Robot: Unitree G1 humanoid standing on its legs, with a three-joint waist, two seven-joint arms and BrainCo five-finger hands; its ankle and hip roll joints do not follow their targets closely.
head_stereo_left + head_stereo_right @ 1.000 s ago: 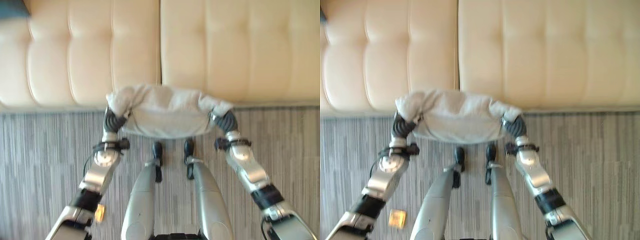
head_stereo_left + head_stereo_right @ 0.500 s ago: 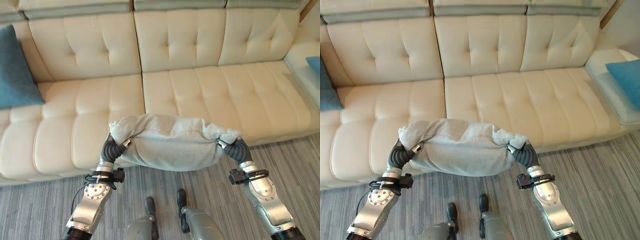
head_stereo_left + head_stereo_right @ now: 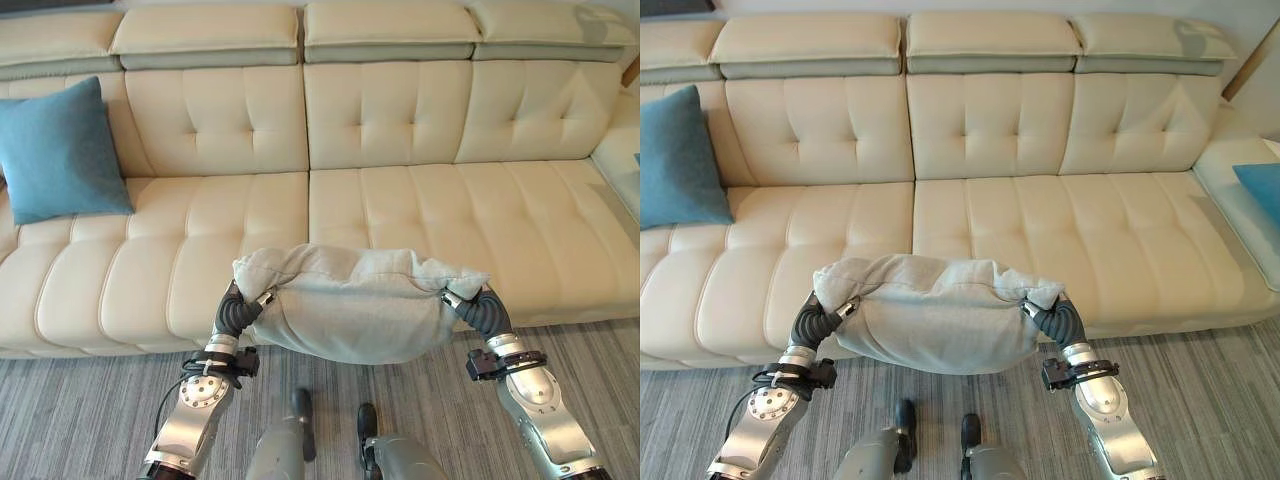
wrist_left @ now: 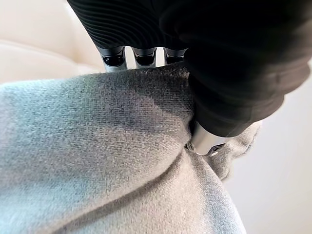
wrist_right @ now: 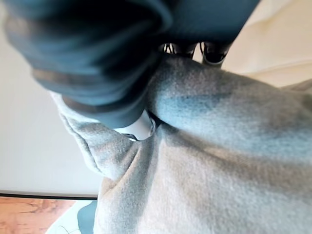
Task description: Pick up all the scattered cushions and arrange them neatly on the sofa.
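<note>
Both hands, left hand (image 3: 238, 312) and right hand (image 3: 480, 310), apparently pinching grey cushion (image 3: 355, 305) ends.

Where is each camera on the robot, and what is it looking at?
Left eye view: on the head, looking down at the sofa, both arms holding the grey cushion.
Right eye view: beside it, same scene.
Left wrist view: on the left wrist, left hand pinching cushion cloth.
Right wrist view: right hand likewise.
All share the grey cushion.
</note>
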